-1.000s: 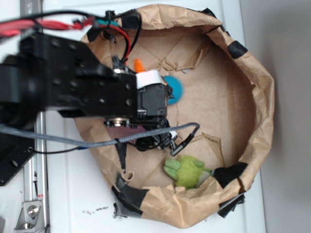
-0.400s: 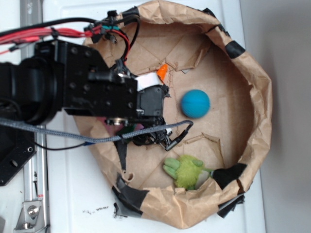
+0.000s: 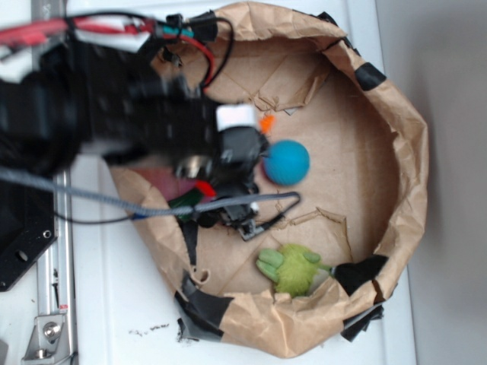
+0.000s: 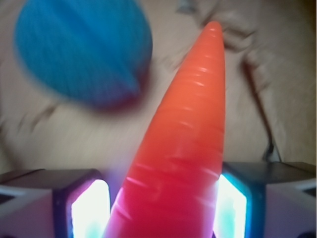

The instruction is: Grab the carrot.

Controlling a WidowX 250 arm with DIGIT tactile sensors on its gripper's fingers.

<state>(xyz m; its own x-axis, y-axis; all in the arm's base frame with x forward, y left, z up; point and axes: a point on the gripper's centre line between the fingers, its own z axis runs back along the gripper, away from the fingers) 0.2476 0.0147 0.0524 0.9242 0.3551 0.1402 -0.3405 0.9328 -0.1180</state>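
Two lit fingers (image 4: 84, 208) of the gripper (image 4: 161, 206) sit clamped on the carrot (image 4: 181, 148), its tip pointing past the blue ball (image 4: 81, 47) inside the paper-walled basin (image 3: 403, 152) near the worktop's (image 3: 114, 304) middle, so the grab looks essentially done.

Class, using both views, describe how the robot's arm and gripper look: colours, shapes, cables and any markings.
The arm is boxy matte black, blurred here. Red and black wires run along its top, and a grey braided cable loops beneath. A white label sits near the wrist. The gripper has dark, squared fingers with pale, brightly lit inner pads.
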